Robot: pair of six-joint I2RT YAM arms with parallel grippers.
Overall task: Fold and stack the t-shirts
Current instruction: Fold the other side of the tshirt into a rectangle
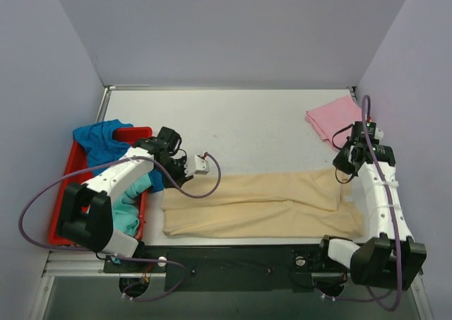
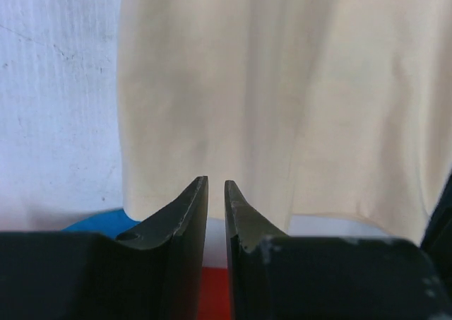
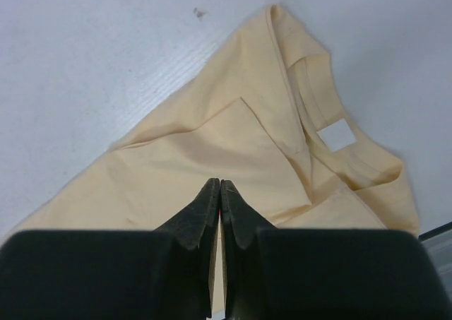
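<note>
Beige t-shirt [image 1: 261, 203] flat, white neck label [image 3: 333, 134] visible, both fingers narrow, empty.

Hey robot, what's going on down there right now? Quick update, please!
Right jaws shut, left slightly open, both holding nothing. Beige shirt folded lengthwise on table; pink shirt folded far right. Blue shirt and teal shirt wait in tray. Nothing in the way.

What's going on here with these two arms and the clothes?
The beige t-shirt lies folded lengthwise into a long strip on the table. The left gripper and right gripper hover over opposite ends, right shut, left slightly open, both holding nothing. A pink t-shirt sits folded at the back; blue and teal ones wait in the red tray.
</note>
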